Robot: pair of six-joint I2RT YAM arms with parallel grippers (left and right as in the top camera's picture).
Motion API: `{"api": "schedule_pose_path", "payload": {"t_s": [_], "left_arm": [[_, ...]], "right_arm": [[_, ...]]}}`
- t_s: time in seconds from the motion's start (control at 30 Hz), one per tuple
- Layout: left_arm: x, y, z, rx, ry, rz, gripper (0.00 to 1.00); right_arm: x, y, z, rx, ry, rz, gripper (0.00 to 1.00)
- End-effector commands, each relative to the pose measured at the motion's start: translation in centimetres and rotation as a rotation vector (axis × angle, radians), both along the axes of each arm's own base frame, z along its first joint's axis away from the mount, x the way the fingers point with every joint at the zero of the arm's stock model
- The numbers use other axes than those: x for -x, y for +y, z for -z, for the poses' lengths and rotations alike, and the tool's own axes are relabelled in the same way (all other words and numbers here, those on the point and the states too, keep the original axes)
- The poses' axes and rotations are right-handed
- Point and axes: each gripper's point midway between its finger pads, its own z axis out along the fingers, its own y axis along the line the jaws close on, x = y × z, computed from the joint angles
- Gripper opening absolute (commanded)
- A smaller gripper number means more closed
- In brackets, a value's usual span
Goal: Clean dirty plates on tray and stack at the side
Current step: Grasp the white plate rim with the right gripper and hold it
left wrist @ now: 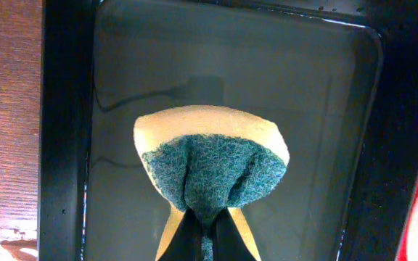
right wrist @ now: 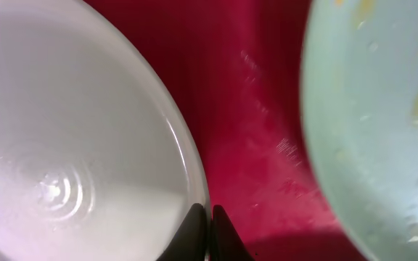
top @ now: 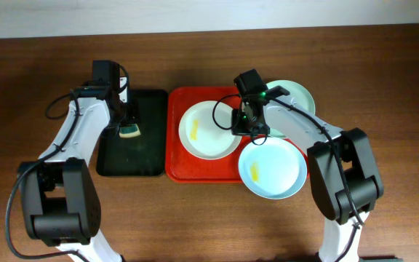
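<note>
I take this for a robotics lab bench staged as a washing-up station. My left arm (top: 58, 196) at 7 o'clock and right arm (top: 344, 178) at 5 o'clock stand at a wood-grain table (top: 195, 225), with black cables (top: 12, 211) looping along them. At the centre lies a red tray (top: 177, 171) with a white plate (top: 208, 131), a blue plate (top: 271, 169) and a green plate (top: 300, 94). At 9 o'clock is a black tray (top: 133, 156) with a sponge (top: 129, 132). A plain pale strip (top: 195, 14) runs along 12 o'clock.

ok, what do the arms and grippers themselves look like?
Both arms match: left arm and right arm have white links between boxy black joint housings, with black cables looping alongside. A green light glows at the right wrist. Left gripper and right gripper have slim black tapering fingers. No markings readable.
</note>
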Motion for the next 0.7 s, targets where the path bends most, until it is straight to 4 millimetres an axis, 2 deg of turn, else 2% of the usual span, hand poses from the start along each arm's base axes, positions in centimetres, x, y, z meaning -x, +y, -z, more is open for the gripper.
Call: {"api": "schedule_pose_path", "payload": {"t_s": [0.0, 0.23, 0.27, 0.3, 0.33, 0.37, 0.43, 0.5, 0.67], "left_arm": [[0.0, -0.1, 0.1, 0.000, 0.000, 0.018, 0.00], [0.0, -0.1, 0.1, -0.001, 0.000, 0.018, 0.00], [0.0, -0.1, 0.1, -0.001, 0.000, 0.018, 0.00], [0.0, -0.1, 0.1, 0.000, 0.000, 0.018, 0.00], [0.0, -0.1, 0.1, 0.000, 0.000, 0.018, 0.00], [0.0, -0.1, 0.1, -0.001, 0.000, 0.018, 0.00], [0.0, -0.1, 0.1, 0.000, 0.000, 0.018, 0.00], [0.0, -0.1, 0.1, 0.000, 0.000, 0.018, 0.00], [0.0, -0.4, 0.1, 0.015, 0.001, 0.024, 0.00]], "right_arm": [[1.5, 0.9, 0.8, -0.061, 0.082, 0.026, 0.04], [2.6, 1.2, 0.8, -0.092, 0.152, 0.096, 0.06], [2.3, 1.0, 0.9, -0.081, 0.138, 0.099, 0.20], [2.1, 0.8, 0.9, -0.069, 0.127, 0.100, 0.25], [1.8, 0.6, 0.9, -0.058, 0.113, 0.101, 0.25], [1.6, 0.5, 1.0, -0.050, 0.103, 0.102, 0.25], [1.5, 0.3, 1.0, -0.038, 0.095, 0.102, 0.18], [1.5, 0.3, 1.0, -0.037, 0.096, 0.102, 0.06], [1.2, 0.3, 1.0, -0.037, 0.082, 0.091, 0.04]]}}
